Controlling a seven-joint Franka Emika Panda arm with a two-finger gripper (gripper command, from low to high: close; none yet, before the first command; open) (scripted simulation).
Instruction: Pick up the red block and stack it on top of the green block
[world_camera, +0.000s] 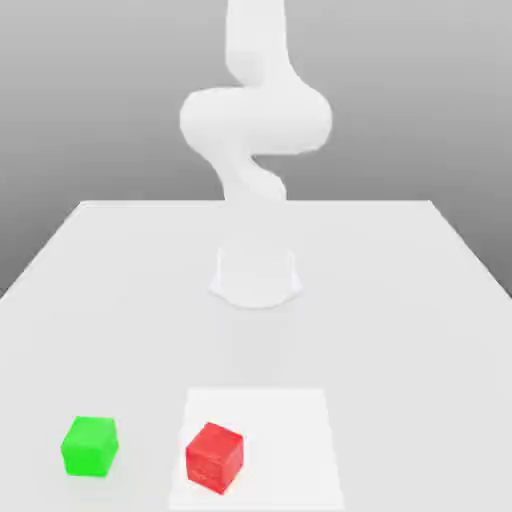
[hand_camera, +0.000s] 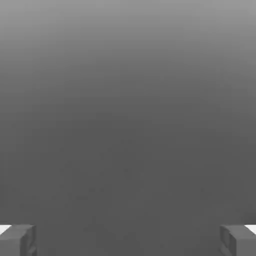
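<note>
Looking across the white bench (world_camera: 420, 300) from the exterior view, I saw the red block (world_camera: 214, 457) sitting near the front edge, turned a little so one corner faced the camera. It rested on a slightly brighter square patch (world_camera: 290, 440) marked on the bench surface, toward that patch's side on the exterior view's left. The green block (world_camera: 89, 445) stood on the bare bench near it, toward the exterior view's left, the two clearly apart and not touching. Both cubes looked about the same size and lay flat on their bases.

The white arm (world_camera: 255, 120) rose from its round base (world_camera: 256, 275) at the middle of the bench, well back from both blocks, and curved upward out of the top of the picture.

In the hand view I had the claw (hand_camera: 128, 240) spread as wide as it went, one grey fingertip (hand_camera: 17, 240) at each lower corner, with only plain grey background between them. It gripped nothing.
</note>
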